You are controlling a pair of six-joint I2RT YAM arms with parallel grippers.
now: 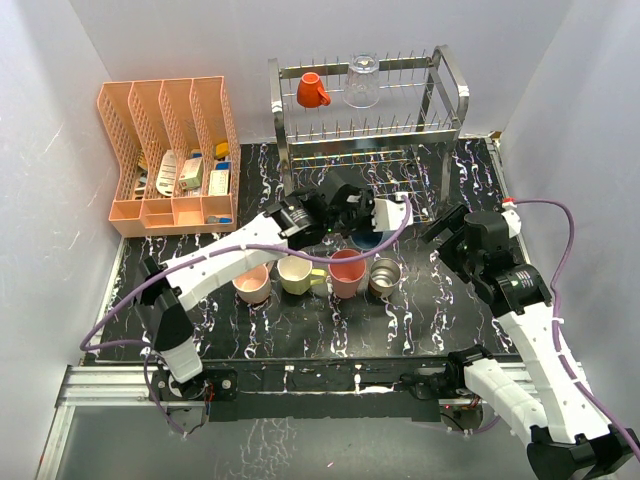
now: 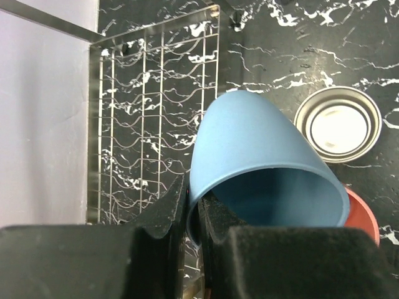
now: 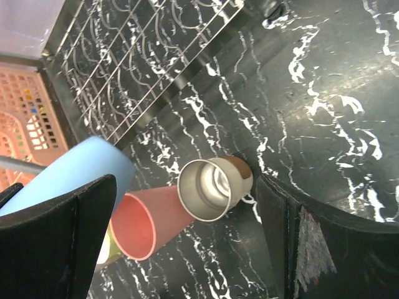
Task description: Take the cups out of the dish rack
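Left fingers (image 2: 163, 215) are clenched on the rim of the light blue tumbler (image 2: 262, 143), one finger inside the mouth and one outside; the tumbler lies tilted, mouth toward the wrist camera, just in front of the dish rack (image 1: 450, 92) and behind the row of cups; from above it is mostly hidden under the wrist, and whether it touches the worktop (image 1: 430, 325) cannot be told. Right fingers (image 3: 62, 243) are spread wide and grasp nothing, hanging to the right of the steel cup (image 3: 206, 190), which stands upright at the right end of the row; beside it stand the salmon-red cup (image 1: 347, 272), the yellow mug (image 1: 297, 273) and the pale pink mug (image 1: 252, 283). In the left wrist view only a sliver of the salmon-red cup shows at the lower right; in the right wrist view the yellow mug is almost wholly behind a finger. On the rack's upper tier sit the small orange mug (image 1: 312, 90) and the clear glass (image 1: 362, 82), mouth down. Small packets in the peach organizer (image 1: 165, 110) carry print too small to read.
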